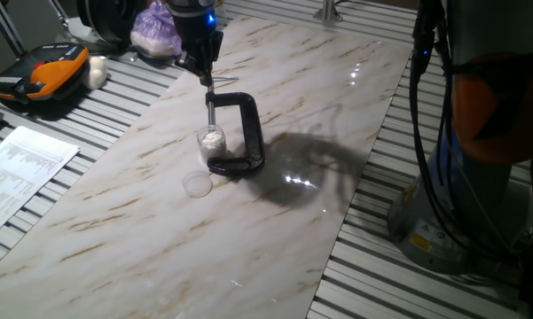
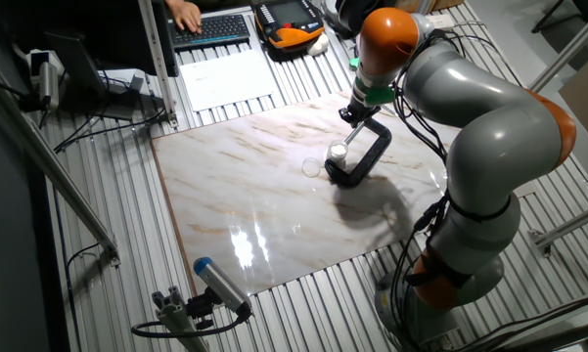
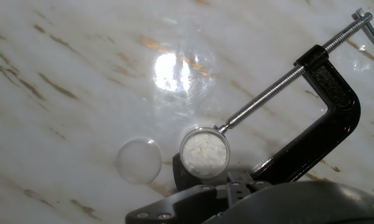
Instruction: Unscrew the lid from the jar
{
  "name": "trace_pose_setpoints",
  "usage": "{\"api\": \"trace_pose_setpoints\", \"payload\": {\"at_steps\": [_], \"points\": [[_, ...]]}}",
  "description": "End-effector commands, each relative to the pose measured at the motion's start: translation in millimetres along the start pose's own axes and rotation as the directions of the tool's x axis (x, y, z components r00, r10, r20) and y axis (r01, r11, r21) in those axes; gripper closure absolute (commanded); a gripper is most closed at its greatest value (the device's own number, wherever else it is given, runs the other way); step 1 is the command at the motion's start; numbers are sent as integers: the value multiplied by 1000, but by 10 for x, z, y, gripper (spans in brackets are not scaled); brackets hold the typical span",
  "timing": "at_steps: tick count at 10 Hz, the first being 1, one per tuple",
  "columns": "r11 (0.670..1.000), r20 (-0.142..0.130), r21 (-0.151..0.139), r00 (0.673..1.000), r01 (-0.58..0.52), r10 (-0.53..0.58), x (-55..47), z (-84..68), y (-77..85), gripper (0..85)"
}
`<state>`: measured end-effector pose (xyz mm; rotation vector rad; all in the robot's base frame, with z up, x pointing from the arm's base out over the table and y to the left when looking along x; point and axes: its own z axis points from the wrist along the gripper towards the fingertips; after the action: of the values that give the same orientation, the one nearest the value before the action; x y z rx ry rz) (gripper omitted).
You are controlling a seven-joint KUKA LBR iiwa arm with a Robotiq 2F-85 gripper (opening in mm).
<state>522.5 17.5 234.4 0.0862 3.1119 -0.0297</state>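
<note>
The tiny clear jar [image 1: 211, 140] stands open on the marble table, pinched by the screw of a black C-clamp [image 1: 248, 133]. White bits fill it, as the hand view [image 3: 204, 152] shows. The translucent lid [image 1: 197, 184] lies flat on the table just beside the jar, apart from it; it also shows in the hand view [image 3: 139, 160] and the other fixed view [image 2: 312, 167]. My gripper [image 1: 208, 81] hangs well above the jar [image 2: 339, 153], fingers close together and holding nothing. Only its tip [image 3: 239, 182] shows in the hand view.
The marble slab [image 1: 319, 133] lies on a slatted metal bench. An orange and black case [image 1: 40, 75], a purple bag [image 1: 155, 31] and papers [image 1: 22, 168] sit off the slab to the left. The arm's base [image 2: 460, 264] stands at the slab's side.
</note>
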Motion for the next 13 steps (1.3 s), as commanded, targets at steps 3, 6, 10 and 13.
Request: {"api": "trace_pose_setpoints", "payload": {"at_steps": [3, 6, 10, 13], "points": [[1000, 0, 2, 1000, -1, 1, 0, -1, 3, 850], [1000, 0, 3, 1000, -1, 1, 0, -1, 10, 850], [1000, 0, 3, 1000, -6, 6, 0, -5, 7, 850], [1000, -1, 13, 1000, -12, 12, -84, 23, -21, 850]]}}
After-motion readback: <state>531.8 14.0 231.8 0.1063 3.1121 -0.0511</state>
